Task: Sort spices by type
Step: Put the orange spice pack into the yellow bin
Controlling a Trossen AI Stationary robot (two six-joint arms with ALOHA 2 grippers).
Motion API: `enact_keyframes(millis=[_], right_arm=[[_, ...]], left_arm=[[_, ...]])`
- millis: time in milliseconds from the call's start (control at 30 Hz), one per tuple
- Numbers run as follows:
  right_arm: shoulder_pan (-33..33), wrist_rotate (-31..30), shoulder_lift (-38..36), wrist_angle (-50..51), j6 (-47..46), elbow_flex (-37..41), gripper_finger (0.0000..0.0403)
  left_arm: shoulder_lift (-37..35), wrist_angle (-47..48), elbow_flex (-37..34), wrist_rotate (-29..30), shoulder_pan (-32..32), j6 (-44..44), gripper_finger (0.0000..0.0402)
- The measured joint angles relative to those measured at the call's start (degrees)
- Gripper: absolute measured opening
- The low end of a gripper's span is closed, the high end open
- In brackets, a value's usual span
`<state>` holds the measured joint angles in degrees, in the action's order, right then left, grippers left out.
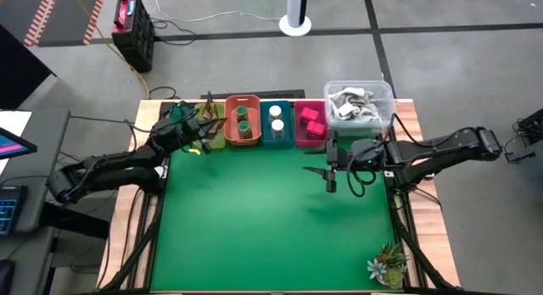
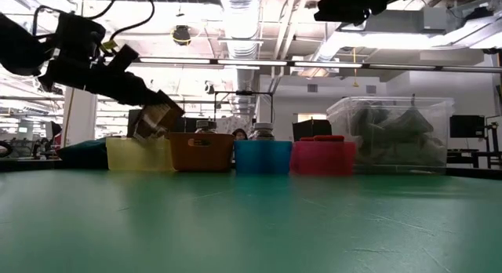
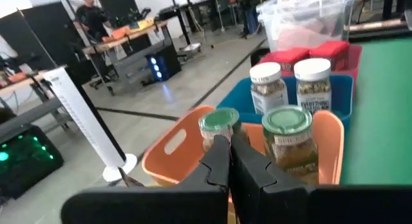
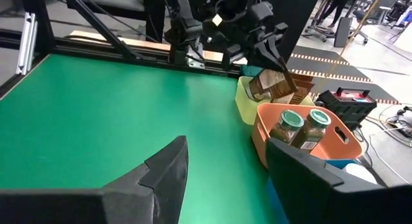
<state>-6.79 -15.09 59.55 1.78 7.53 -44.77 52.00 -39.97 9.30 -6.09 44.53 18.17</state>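
Left gripper [image 2: 161,116] held a brown sachet [image 4: 273,84] above the yellow bin [image 2: 140,154].
Its fingers were clamped on the sachet; the right gripper [image 1: 330,173] hung partly open over the green mat [image 1: 263,219].

The flat table mat [image 1: 254,219] is green. The plastic bins are yellow [image 2: 140,154], orange [image 2: 202,152], blue [image 2: 263,157] and pink [image 2: 323,158]. Green-lidded glass jars [image 3: 288,141] hold brown spice; the crinkly sachet [image 4: 273,84] is brown.

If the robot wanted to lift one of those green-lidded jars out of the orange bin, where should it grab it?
Probably by the green lid, coming straight down from above. Both green-lidded jars stand upright, close together inside the orange bin, so its walls block their sides; only the tops are open to fingers.
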Motion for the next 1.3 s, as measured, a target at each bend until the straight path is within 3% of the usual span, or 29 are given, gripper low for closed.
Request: enact_keyframes(millis=[267, 533, 867, 1300], right_arm=[[-1.22, 0.07, 0.00, -0.58, -0.04, 0.01, 0.0235], [-1.47, 0.13, 0.00, -0.57, -0.04, 0.00, 0.0235], [-1.46, 0.13, 0.00, -0.55, -0.02, 0.00, 0.0235], [-1.49, 0.10, 0.00, 0.19, -1.05, 0.00, 0.0235]], left_arm=[[6.65, 0.63, 0.00, 0.09, -0.02, -5.53, 0.0000], [7.60, 4.32, 0.02, 0.70, -0.25, -16.35, 0.0000], [7.57, 6.19, 0.02, 0.64, -2.06, -14.01, 0.0015], [7.55, -4.67, -1.63, -1.40, -3.51, -12.05, 0.0001]])
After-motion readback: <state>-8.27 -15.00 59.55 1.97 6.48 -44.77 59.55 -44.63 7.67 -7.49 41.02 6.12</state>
